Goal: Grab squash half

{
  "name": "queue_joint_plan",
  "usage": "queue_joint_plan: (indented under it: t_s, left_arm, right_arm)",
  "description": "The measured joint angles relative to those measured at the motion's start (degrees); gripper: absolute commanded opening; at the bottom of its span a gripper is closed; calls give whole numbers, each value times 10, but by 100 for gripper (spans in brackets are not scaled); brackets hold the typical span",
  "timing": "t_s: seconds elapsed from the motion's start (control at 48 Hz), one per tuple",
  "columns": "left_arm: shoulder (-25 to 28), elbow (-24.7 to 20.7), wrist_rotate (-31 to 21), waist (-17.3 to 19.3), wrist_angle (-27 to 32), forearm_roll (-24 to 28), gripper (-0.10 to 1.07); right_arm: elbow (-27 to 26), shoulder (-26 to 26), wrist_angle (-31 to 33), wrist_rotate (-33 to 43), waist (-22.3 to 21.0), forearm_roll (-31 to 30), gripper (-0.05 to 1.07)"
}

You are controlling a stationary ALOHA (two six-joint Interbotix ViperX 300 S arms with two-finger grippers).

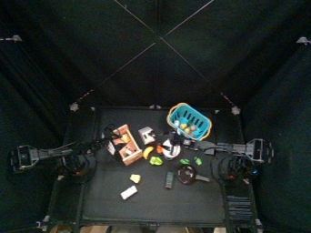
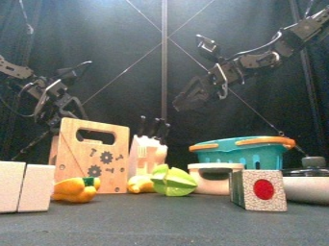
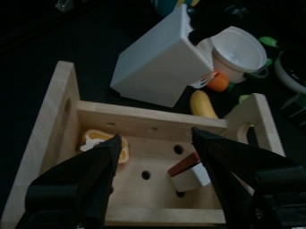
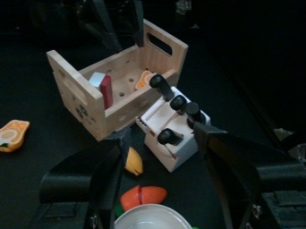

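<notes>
The squash half [image 2: 75, 189], an orange-yellow piece with a green end, lies on the table in front of the wooden crate [image 2: 90, 154]. It also shows in the right wrist view [image 4: 14, 134], apart from the crate [image 4: 114, 85]. My left gripper [image 3: 153, 165] is open and empty, hanging above the crate's inside [image 3: 143, 148], where a pale orange piece [image 3: 98, 139] and a red-and-white piece [image 3: 191, 170] lie. My right gripper [image 4: 162, 174] is open and empty, raised above the white bowl. Both hang high in the front view, left [image 2: 58, 96] and right [image 2: 206, 86].
A white knife block [image 2: 149, 152] stands right of the crate. A green cut fruit [image 2: 174, 181], a white bowl [image 2: 214, 178], a teal basket [image 2: 244, 149], a red-dot block [image 2: 260, 189], a pan [image 2: 309, 181] and white blocks [image 2: 26, 185] crowd the table.
</notes>
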Motion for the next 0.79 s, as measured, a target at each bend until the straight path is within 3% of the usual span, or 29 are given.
queue_joint_plan:
  t_s: [0.229, 0.312, 0.396, 0.562, 0.792]
  left_arm:
    - [11, -62, 3, 11, 146, 120, 96]
    - [15, -77, -1, 11, 172, 151, 96]
    - [18, -87, -15, 11, 180, 142, 96]
    - [24, -91, -14, 4, 181, 69, 95]
    - [27, -91, 36, -24, 186, 127, 95]
  right_arm:
    - [0, 0, 10, 1, -1, 6, 91]
    - [0, 0, 18, 1, -1, 11, 91]
    - [0, 0, 22, 2, -1, 20, 91]
    - [-1, 1, 26, 4, -1, 29, 91]
    - [-1, 1, 35, 4, -1, 30, 91]
